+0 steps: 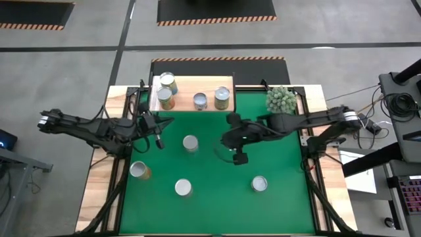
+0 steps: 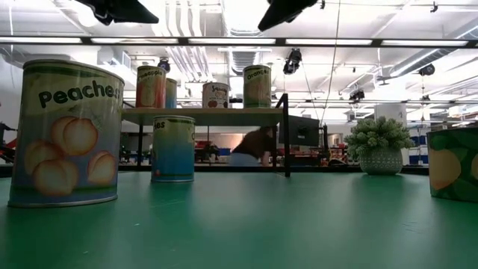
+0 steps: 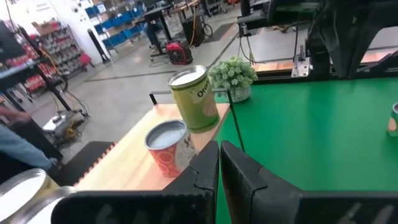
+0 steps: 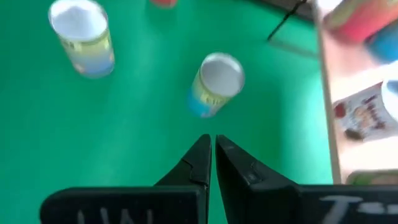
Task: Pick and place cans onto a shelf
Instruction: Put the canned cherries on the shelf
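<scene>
The light-wood shelf [image 1: 193,92] stands at the mat's far edge with several cans on it, among them a green-labelled one [image 3: 196,99] and a red-labelled one [image 3: 168,146]. Several more cans stand upright on the green mat: a blue-and-green one [image 1: 190,143] in the middle, a peach-labelled one [image 2: 71,134] near the left, and others [image 1: 183,188] [image 1: 259,184] nearer the front. My left gripper [image 3: 219,146] is shut and empty, raised beside the shelf's near left corner [image 1: 168,122]. My right gripper [image 4: 211,140] is shut and empty, raised over the mat [image 1: 222,140], pointing at the middle can [image 4: 214,84].
A fuzzy pale-green plant in a pot [image 1: 281,99] stands at the mat's far right, beside the shelf. Wooden strips [image 1: 99,191] border the mat. Bare mat lies between the standing cans and along the right side [image 1: 283,158].
</scene>
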